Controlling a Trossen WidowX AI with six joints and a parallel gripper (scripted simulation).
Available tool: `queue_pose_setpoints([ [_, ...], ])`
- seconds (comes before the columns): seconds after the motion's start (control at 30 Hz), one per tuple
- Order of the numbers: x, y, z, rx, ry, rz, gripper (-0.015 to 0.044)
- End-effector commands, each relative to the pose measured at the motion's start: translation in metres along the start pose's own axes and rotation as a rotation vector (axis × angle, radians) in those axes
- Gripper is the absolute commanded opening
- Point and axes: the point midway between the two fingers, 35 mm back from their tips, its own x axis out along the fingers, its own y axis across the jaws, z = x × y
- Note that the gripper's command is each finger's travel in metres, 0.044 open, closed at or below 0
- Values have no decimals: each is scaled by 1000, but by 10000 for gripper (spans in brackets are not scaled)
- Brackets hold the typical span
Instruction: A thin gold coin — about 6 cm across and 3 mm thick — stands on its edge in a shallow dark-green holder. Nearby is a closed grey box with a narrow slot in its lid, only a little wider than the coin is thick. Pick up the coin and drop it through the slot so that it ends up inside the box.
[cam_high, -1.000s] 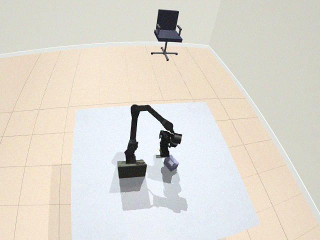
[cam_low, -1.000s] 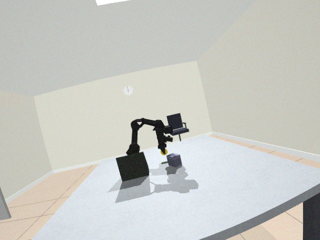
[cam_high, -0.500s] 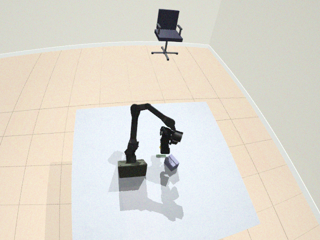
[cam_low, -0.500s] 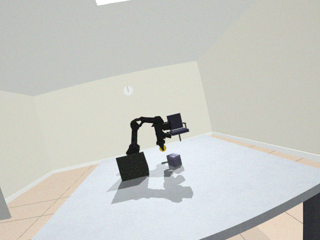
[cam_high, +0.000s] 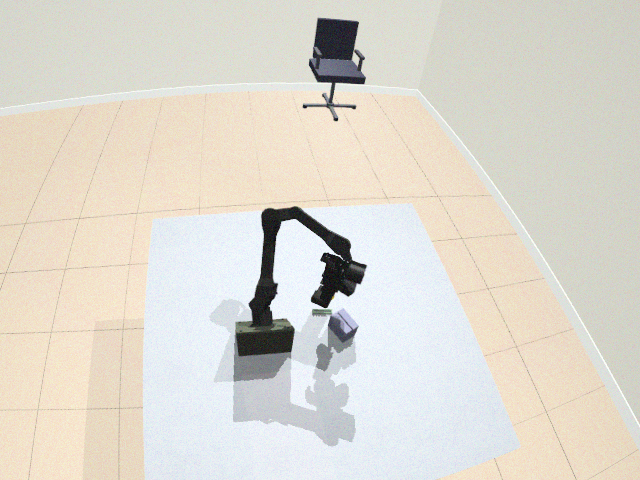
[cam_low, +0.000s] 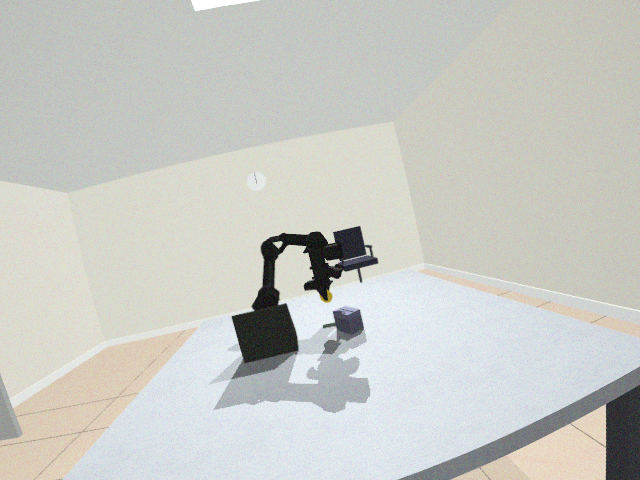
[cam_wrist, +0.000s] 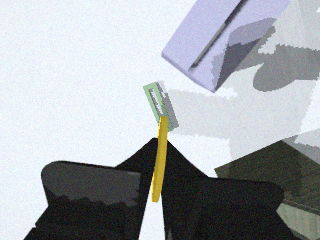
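We are finding the tool (cam_wrist: 159, 200) closed down almost fully on the gold coin (cam_wrist: 160, 157), which is standing edge-on between the two dark fingers in the wrist view. The coin is hanging clear of the bench (cam_low: 465, 351); in the exterior view it is showing as a yellow spot under the tool (cam_low: 325, 297), above and apart from everything below it.

The dark-green holder (cam_wrist: 160, 106) is lying vacated on the bench, at about 12 o'clock from the coin's upper edge in the wrist view. The grey box (cam_wrist: 220, 35) is sitting at about 1 o'clock from the holder, with its slot (cam_wrist: 220, 32) running as a dark line along the lid.

We are judging the pick as complete and the carry to the box as the step in hand.

The next move is calling for a shift toward 1 o'clock until the coin is hanging directly over the slot. The coin's plane is appearing angled against the slot line, so we are expecting a wrist turn to be needed before lowering. Given the narrow clearance, release is best withheld until the lower edge is entering the opening.
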Motion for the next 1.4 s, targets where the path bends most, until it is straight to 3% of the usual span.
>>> queue_pose_setpoints([
  [0.0,0,-1,0,139,1,-3,0],
  [0.37,0,-1,2,488,0,-4,0],
  [1.37,-3,-17,51,490,-5,-5,0],
])
